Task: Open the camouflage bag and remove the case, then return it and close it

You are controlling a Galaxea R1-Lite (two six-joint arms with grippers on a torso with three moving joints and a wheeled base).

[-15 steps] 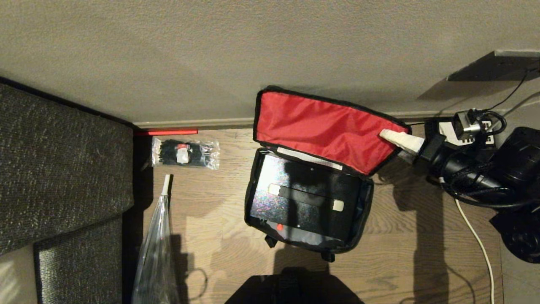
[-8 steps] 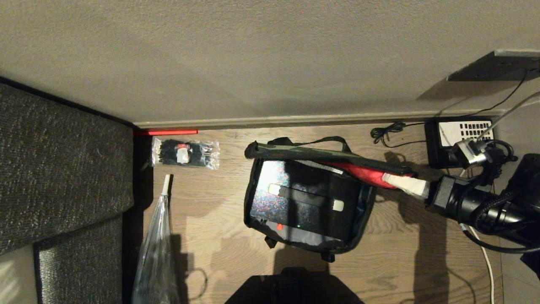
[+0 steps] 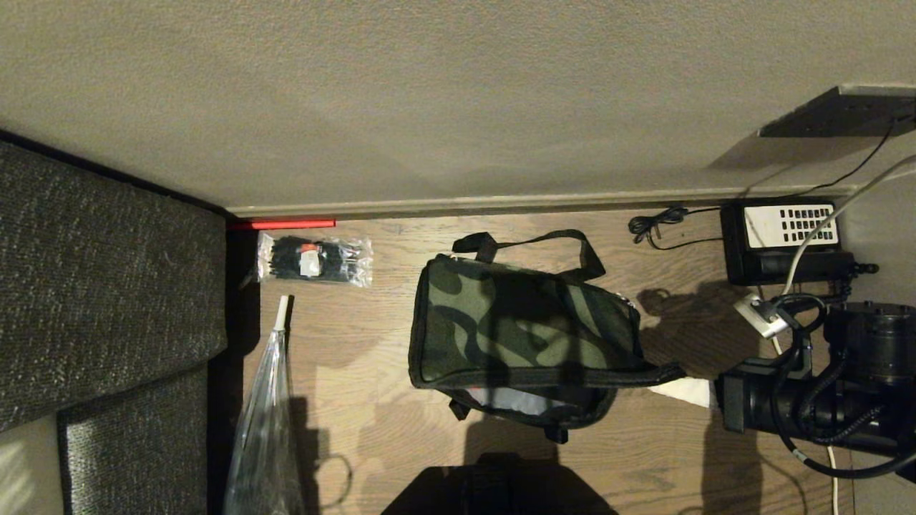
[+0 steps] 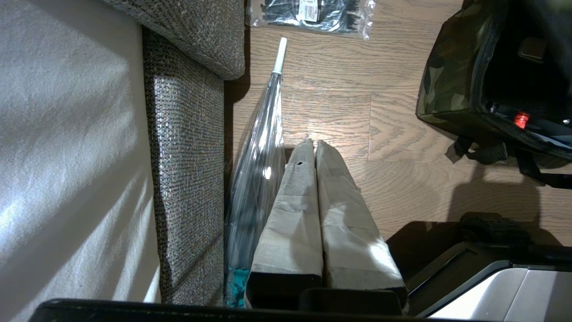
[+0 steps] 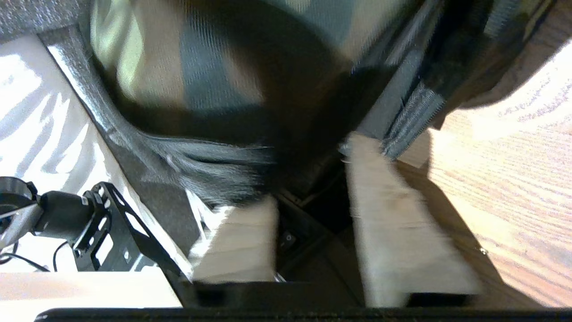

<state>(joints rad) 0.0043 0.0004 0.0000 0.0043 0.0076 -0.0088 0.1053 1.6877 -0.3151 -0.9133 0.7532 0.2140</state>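
Now the bag lies on the wood floor in front of me, its camouflage lid folded down over the body, handle toward the wall. The near edge is not shut: in the left wrist view a dark slot gapes there and the case shows inside with its red tab. I judge the bag soft and floppy, so the lid will sag and shift if pushed anywhere but its stiffer black trim; the case inside looks rigid and should hold the walls up while I work. The best hold for closing is that trim at the lid's right front corner, or the zip pull, which I cannot make out.

My right pincer sits low at that corner. In its wrist view the two padded fingers stand apart with a clear gap, and the trim and zip tape lie against one fingertip, touched but not pinched. My left pincer is parked beside the sofa, fingers pressed together, holding nothing.
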